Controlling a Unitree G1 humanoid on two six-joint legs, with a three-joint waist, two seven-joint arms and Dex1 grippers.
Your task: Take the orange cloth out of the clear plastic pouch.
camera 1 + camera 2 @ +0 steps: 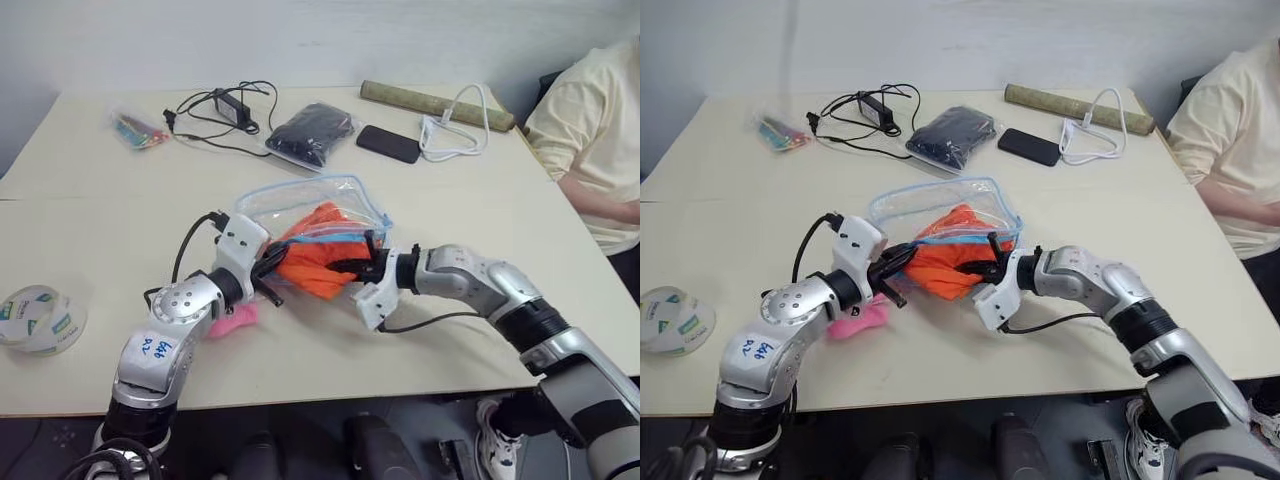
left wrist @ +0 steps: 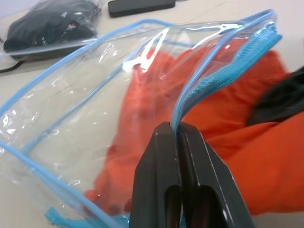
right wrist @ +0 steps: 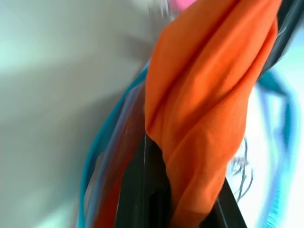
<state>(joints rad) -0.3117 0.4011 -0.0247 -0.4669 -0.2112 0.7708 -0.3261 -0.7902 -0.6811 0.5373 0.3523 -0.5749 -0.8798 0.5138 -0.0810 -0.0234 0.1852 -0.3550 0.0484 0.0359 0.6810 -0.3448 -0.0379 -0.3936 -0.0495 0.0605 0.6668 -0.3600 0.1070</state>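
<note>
Orange cloth (image 1: 318,262): soft, light, wrinkled; half out of the clear plastic pouch (image 1: 300,205) mouth. Left gripper (image 2: 178,137) clamped on the pouch's blue zipper edge; right gripper (image 1: 352,266) pinching a cloth fold. Pouch likely slippery; hold by trim.

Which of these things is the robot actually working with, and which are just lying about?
In use:
- bright orange wrinkled cloth
- clear plastic pouch with light blue trim

Lying about:
- pink plush toy
- tape roll
- black phone
- white cable
- black charger
</note>
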